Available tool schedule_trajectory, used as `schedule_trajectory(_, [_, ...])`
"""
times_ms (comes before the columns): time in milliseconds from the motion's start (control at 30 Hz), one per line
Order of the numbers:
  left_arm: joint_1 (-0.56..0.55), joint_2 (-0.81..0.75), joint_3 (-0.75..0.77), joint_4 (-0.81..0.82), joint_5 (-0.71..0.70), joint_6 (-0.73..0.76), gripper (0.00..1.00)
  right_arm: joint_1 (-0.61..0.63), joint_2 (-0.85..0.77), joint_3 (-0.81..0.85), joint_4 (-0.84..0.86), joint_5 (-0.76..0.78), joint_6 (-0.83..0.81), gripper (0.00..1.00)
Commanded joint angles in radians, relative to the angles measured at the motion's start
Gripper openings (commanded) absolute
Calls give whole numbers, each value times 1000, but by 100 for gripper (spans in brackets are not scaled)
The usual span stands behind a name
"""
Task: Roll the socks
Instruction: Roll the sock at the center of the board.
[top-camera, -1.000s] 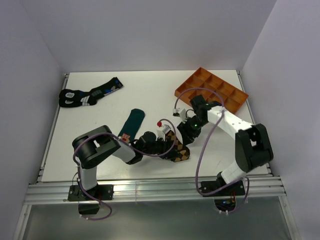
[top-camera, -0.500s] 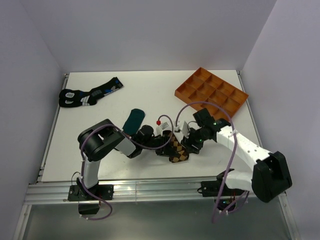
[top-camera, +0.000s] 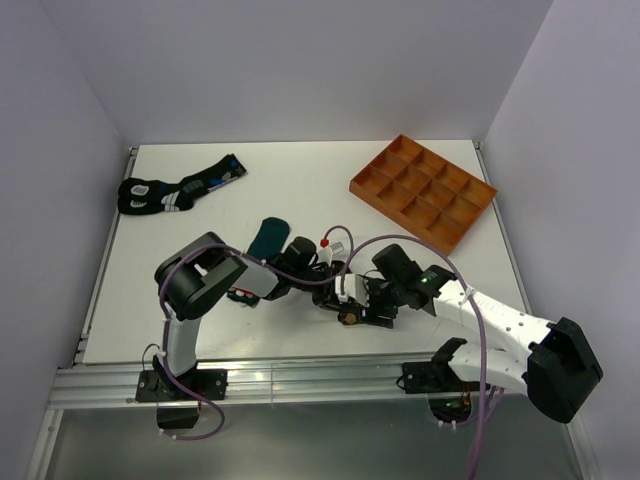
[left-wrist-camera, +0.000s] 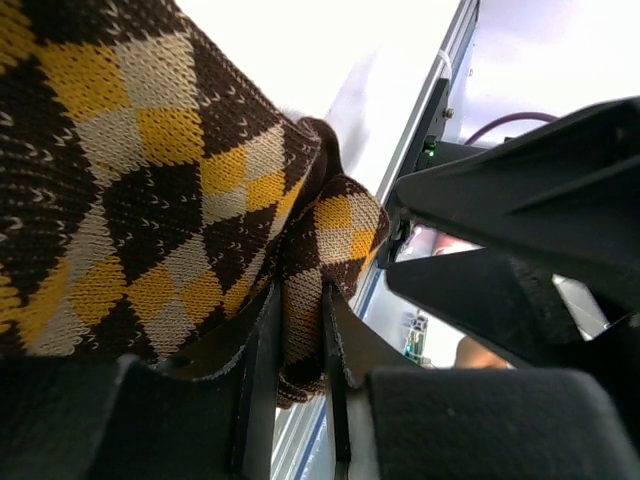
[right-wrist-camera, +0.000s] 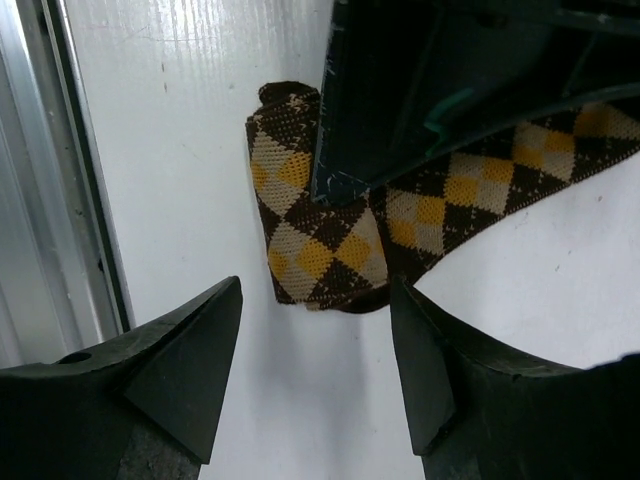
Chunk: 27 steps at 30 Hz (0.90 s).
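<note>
One checkered sock (right-wrist-camera: 312, 250) is shown partly rolled near the front edge of the table (top-camera: 300, 180), a thin fold pinched in the narrow jaws of the left gripper (left-wrist-camera: 298, 340). The right gripper (right-wrist-camera: 315, 300) is held wide open astride the rolled end, clear of it. Should that slim pinch be lost, the roll could be sprung loose; the two grippers, set so close, could be knocked together.

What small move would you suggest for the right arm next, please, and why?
Probably lower the right pincer and close it on the rolled end of the checkered sock: its jaws stand open above that end, while the left pincer pinches the fabric.
</note>
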Motion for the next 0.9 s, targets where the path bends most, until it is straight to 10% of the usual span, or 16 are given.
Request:
schedule_trajectory(0, [2,56,-12,-194,-19,66,0,34,2,-31,92,36,-22,68])
schedule_trajectory(400, [13,67,-1,-218,-7,72,0,125,80,-104,262,142,-22,65])
schedule_trajectory(733, [45,27,-39,-168,-39,54,7,125,205,-63,247,110,13,11])
schedule_trajectory(867, [50,-86,-77,-154,-147,85,30,117,222,-38,192,93,27,7])
